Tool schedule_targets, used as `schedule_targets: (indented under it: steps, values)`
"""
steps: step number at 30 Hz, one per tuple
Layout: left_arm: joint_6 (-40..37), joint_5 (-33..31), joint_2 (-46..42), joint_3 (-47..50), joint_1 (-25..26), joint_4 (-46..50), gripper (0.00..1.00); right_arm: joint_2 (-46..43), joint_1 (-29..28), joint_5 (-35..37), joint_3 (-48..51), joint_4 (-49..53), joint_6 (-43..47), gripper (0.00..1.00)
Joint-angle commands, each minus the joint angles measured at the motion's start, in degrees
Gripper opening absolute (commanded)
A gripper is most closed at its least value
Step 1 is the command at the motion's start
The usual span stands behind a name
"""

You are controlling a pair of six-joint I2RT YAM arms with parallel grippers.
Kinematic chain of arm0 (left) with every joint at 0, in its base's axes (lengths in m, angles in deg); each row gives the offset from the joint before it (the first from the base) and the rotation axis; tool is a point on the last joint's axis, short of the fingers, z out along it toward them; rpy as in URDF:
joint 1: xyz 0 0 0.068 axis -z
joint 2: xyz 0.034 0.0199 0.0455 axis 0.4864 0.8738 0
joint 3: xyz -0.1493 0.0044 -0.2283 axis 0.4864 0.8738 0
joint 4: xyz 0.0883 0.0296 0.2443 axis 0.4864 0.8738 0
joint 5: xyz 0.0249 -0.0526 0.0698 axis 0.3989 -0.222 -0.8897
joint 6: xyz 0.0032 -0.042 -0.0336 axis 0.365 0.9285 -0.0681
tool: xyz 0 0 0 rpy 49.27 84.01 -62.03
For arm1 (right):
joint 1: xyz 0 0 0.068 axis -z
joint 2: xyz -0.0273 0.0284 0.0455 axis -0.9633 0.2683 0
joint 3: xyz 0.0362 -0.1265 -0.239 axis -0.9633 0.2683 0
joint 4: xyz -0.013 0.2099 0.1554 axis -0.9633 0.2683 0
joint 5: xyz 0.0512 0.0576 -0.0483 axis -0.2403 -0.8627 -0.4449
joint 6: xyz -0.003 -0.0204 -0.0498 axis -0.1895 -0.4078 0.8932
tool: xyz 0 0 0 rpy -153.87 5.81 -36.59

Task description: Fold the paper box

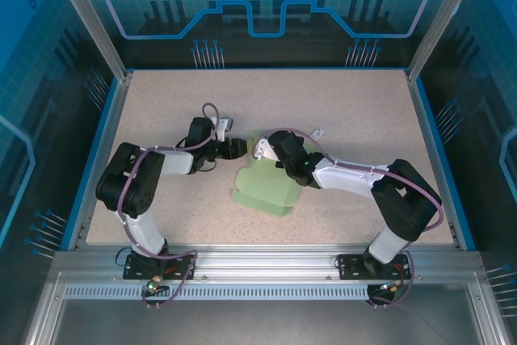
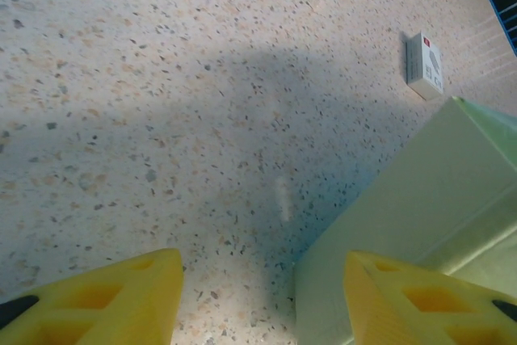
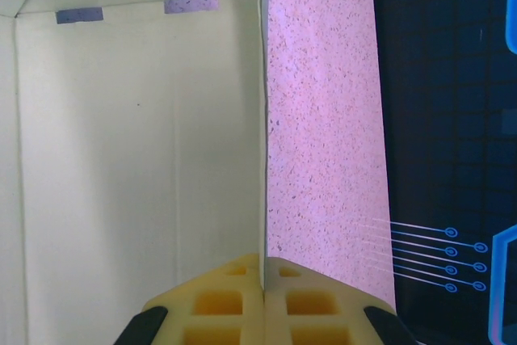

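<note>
Speckled table (image 1: 363, 119), paper box (image 1: 262, 191) panel upright

Perhaps paper box (image 1: 262, 191) corner under right tool (image 1: 265, 149)

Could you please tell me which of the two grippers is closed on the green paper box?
The right gripper: its yellow fingers are pressed together on an edge of the paper box. The left gripper stands open, its fingers wide apart.
</note>
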Motion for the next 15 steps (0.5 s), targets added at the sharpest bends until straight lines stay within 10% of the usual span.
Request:
schedule_targets:
  steps: [1, 15]
  values:
    - [-2.5, 1.7, -1.0, 1.4, 1.1, -3.2, 0.56, -0.2, 0.6, -0.9, -0.9, 1.5, 0.5, 0.02]
    - [-3.0, 2.0, -5.0, 4.9, 2.2, -4.1, 0.56, -0.6, 0.9, -0.6, -1.7, 3.2, -0.5, 0.02]
